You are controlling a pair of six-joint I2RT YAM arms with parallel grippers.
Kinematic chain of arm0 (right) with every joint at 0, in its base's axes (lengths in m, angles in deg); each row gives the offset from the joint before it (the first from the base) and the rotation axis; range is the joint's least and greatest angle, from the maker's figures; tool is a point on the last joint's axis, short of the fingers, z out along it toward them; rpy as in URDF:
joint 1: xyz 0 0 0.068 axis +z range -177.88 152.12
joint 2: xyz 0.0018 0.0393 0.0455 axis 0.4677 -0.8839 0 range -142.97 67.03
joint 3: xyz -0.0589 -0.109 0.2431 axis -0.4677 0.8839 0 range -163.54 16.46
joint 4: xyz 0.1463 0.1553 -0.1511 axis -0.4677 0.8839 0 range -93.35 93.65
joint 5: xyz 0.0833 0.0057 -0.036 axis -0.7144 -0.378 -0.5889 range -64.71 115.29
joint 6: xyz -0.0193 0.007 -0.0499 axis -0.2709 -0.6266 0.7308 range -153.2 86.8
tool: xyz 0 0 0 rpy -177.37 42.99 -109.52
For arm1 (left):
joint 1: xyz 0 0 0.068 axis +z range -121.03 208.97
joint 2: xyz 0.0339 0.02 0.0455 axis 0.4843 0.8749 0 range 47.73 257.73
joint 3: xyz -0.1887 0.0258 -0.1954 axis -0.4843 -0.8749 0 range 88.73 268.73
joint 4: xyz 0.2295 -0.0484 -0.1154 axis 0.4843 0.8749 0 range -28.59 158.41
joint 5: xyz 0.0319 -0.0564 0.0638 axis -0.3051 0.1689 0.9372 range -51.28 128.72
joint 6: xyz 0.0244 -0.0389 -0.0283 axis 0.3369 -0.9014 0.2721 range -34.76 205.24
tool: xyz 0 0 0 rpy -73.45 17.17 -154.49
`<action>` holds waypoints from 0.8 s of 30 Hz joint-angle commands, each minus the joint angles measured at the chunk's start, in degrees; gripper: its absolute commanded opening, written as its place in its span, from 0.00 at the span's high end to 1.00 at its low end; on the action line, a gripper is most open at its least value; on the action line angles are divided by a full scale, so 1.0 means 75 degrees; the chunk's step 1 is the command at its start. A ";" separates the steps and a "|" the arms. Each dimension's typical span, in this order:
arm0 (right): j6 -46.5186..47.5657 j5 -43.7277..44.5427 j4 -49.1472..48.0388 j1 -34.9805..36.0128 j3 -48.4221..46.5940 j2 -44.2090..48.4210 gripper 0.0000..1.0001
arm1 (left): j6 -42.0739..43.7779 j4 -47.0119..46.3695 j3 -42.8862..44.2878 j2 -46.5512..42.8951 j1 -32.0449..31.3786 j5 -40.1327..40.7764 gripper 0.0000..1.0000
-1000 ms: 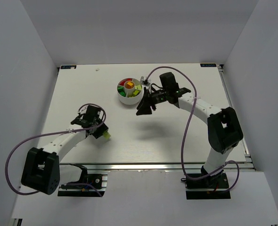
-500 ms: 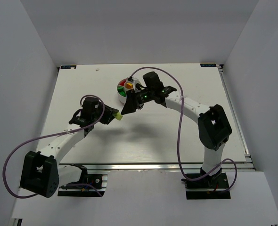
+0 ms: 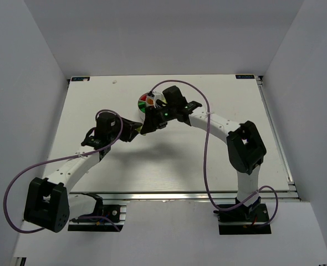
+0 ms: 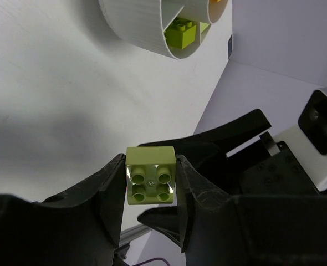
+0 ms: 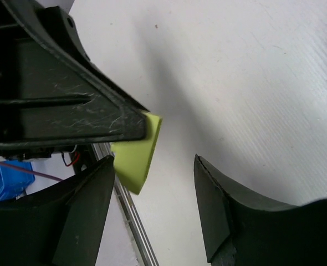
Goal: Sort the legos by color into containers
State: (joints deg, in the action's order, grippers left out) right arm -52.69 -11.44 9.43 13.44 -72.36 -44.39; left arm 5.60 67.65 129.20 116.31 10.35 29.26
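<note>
My left gripper (image 4: 151, 162) is shut on a pale lime green lego (image 4: 150, 174), held above the table with its studs facing the wrist camera. In the top view the left gripper (image 3: 134, 131) and the right gripper (image 3: 147, 126) meet tip to tip just in front of the white dish (image 3: 141, 105). The right gripper (image 5: 155, 194) is open, and the lime lego (image 5: 136, 152) sits near its left finger without touching either pad. The dish (image 4: 136, 27) has another lime lego (image 4: 181, 33) in one wedge. Red and green legos (image 3: 147, 100) show in other wedges; the right arm hides part of the dish.
White walls stand on three sides of the table. A metal rail (image 3: 180, 193) runs along the near edge by both arm bases. The right arm's purple cable (image 3: 208, 149) loops over the table's right half, and the left arm's cable (image 3: 19, 183) hangs off the left.
The left arm has lifted the lime lego from the near-left table up and right towards the dish. The right gripper has swung left from beside the dish, opened wider, and now brackets the lego.
</note>
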 commanded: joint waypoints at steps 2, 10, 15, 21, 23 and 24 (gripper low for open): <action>0.0020 0.0397 -0.0027 0.0033 -0.0556 -0.0133 0.37 | -0.0233 -0.0363 -0.0005 -0.0190 -0.0038 -0.0181 0.89; -0.0050 0.0503 -0.0344 0.0034 -0.0767 -0.0296 0.41 | -0.0456 -0.0550 -0.0298 -0.0343 -0.0050 -0.0216 0.89; -0.0179 0.0375 -0.0636 0.0033 -0.0662 -0.0262 0.53 | -0.0608 -0.0703 -0.0439 -0.0355 -0.0038 -0.0205 0.89; -0.0343 -0.0012 -0.0906 0.0022 -0.0510 -0.0238 0.77 | -0.0726 -0.0855 -0.0486 -0.0319 -0.0038 -0.0263 0.86; -0.0390 -0.0106 -0.1070 0.0033 -0.0393 -0.0168 0.85 | -0.0772 -0.1019 -0.0509 -0.0319 -0.0038 -0.0275 0.76; -0.0425 -0.0164 -0.1140 0.0022 -0.0346 -0.0133 0.89 | -0.0784 -0.1031 -0.0509 -0.0331 -0.0038 -0.0263 0.72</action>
State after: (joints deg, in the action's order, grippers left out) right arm -54.24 -11.64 7.81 14.11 -75.13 -45.98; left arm 0.20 61.31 125.90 115.59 10.64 30.33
